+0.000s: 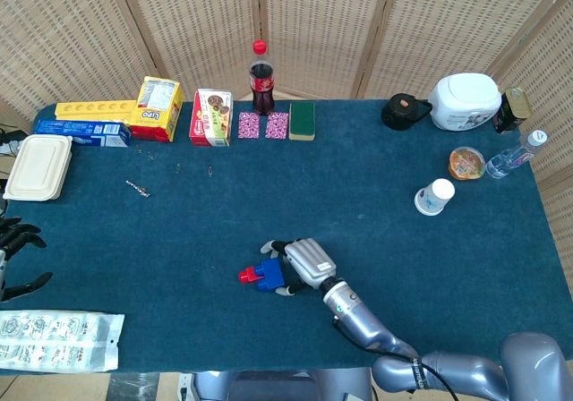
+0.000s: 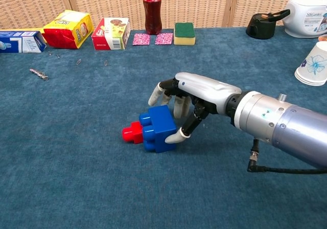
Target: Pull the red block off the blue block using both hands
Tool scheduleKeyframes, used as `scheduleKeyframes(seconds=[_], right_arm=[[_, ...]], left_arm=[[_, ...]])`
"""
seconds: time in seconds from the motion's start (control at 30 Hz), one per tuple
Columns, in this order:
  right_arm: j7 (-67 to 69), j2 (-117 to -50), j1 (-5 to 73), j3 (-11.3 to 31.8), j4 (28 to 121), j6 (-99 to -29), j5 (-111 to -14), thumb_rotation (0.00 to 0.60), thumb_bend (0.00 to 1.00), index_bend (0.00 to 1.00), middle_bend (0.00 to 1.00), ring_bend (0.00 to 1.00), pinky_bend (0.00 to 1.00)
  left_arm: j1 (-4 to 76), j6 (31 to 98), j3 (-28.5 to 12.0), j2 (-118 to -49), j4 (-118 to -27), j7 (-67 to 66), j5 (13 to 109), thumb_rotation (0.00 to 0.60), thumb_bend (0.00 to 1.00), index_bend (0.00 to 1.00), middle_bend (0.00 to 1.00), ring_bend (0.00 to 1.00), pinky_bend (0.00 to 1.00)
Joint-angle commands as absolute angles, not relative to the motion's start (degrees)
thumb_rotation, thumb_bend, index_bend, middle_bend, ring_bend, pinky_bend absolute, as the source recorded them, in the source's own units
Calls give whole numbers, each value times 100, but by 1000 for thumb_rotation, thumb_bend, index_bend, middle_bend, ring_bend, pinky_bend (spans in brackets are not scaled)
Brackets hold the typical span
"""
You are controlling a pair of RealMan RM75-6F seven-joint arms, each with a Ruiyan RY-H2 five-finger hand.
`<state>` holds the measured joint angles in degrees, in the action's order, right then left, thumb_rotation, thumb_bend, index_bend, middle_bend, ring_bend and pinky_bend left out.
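Note:
A blue block (image 2: 157,128) lies on the blue cloth near the table's front, with a small red block (image 2: 131,133) stuck on its left side. My right hand (image 2: 190,102) grips the blue block: fingers curl over its top and far side, the thumb presses its near right corner. From the head view the same blue block (image 1: 269,277), red block (image 1: 246,276) and right hand (image 1: 302,260) sit at front centre. My left hand (image 1: 12,240) hangs at the far left edge, fingers spread, holding nothing, far from the blocks.
A sealed blister pack (image 1: 58,340) lies front left, and a white lunch box (image 1: 38,166) further back. Boxes, a cola bottle (image 1: 260,79) and a sponge (image 1: 302,120) line the far edge. A paper cup (image 1: 435,196) stands to the right.

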<state>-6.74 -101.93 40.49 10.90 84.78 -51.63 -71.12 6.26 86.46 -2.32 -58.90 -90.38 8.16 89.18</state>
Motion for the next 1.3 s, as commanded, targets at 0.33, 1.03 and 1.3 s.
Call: scheduleKeyframes(seconds=[0.33, 1.03, 1.3], right_arm=[[-343, -10178, 3980, 1125, 8507, -5266, -7088, 600, 175, 457, 573, 666, 551], [1075, -8463, 3869, 1815, 10288, -4464, -5996, 600, 175, 459, 574, 676, 569], [1692, -7928, 3959, 2102, 10540, -3942, -5332, 600, 174, 459, 574, 679, 571]], left_arm=[[721, 8540, -161, -5889, -9166, 637, 9104, 600, 176, 464, 359, 200, 268], [2074, 7243, -367, -6734, -9829, -924, 10073, 600, 175, 464, 359, 199, 268], [2841, 6969, -806, -7909, -9459, -1322, 10268, 600, 174, 463, 358, 200, 268]])
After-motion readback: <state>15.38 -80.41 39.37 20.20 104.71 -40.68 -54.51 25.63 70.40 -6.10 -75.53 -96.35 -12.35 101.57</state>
